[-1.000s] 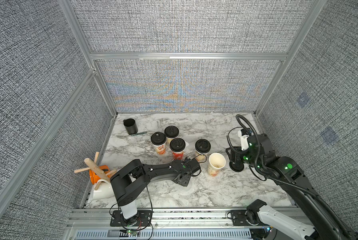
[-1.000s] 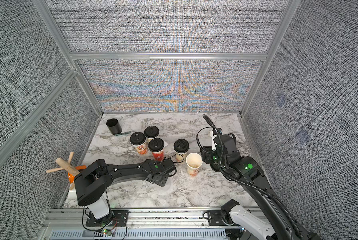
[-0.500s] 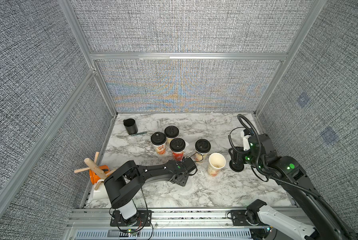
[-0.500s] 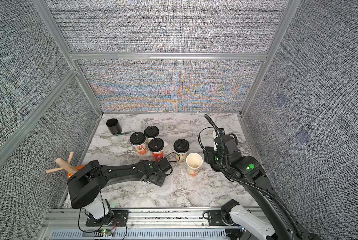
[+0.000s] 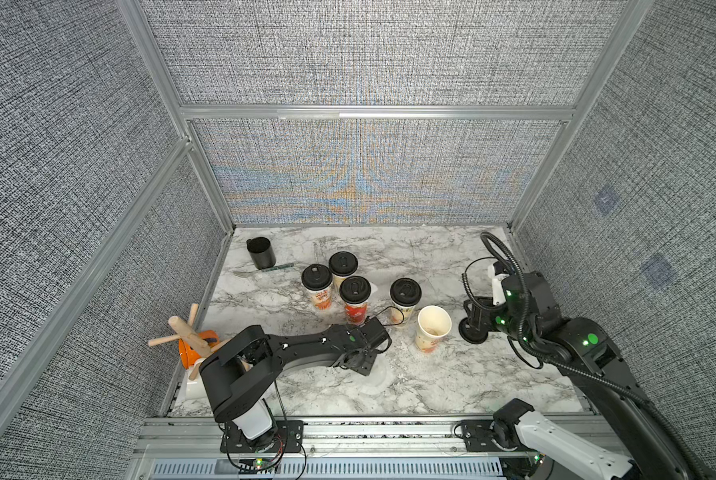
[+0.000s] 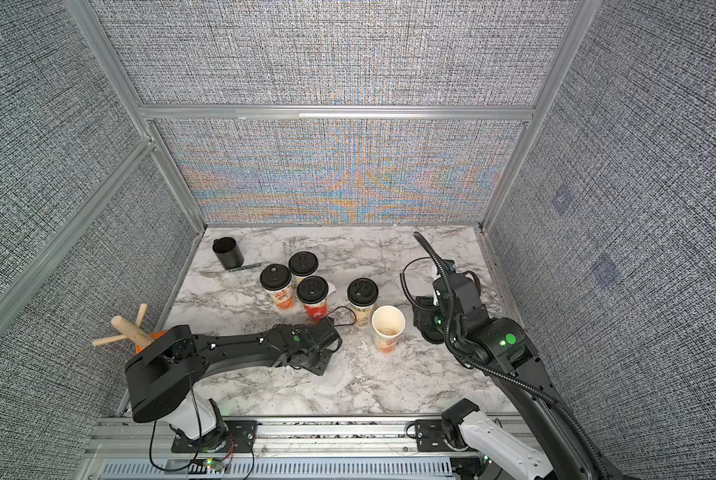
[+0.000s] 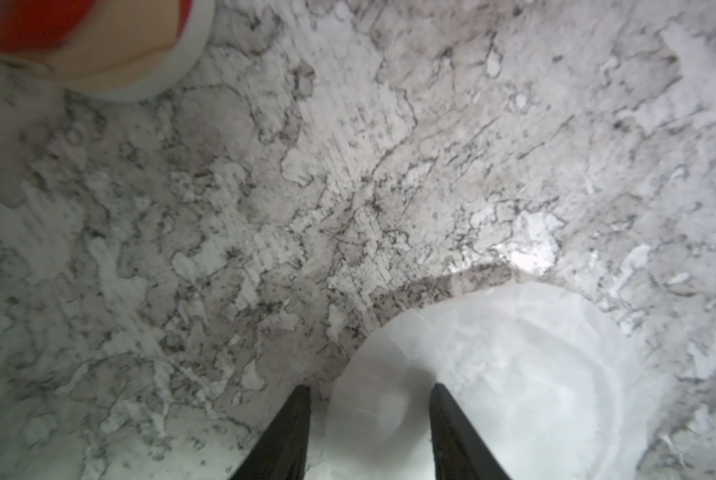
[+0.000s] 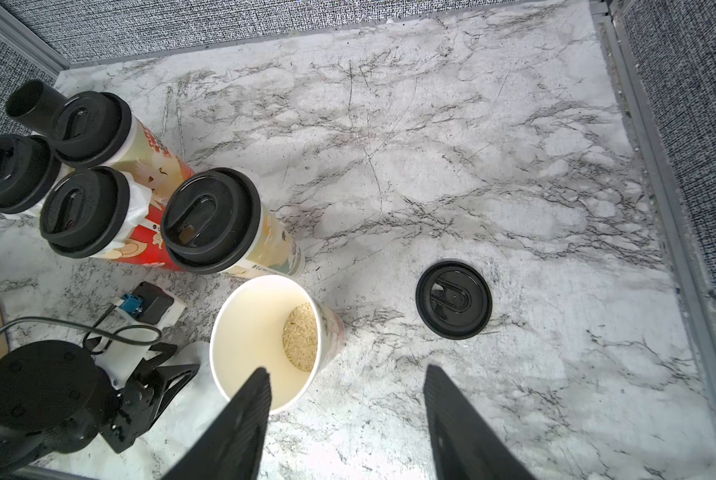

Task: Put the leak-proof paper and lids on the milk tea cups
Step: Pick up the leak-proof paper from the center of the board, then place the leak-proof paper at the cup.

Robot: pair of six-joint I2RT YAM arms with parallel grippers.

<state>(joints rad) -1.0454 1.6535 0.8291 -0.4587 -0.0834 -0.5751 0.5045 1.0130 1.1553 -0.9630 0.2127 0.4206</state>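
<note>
Only the left wrist view shows leak-proof paper (image 7: 514,374) between the jaws.

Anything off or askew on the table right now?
Paper bunches out one side of the red cup, not even all round. The unlidded cup has grains at the bottom, and a loose lid lies flat on the table nearby. No spill seen.

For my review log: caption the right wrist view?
Right gripper open near the uncovered milk tea cup; four lidded cups nearby, loose black lid on marble table.
</note>
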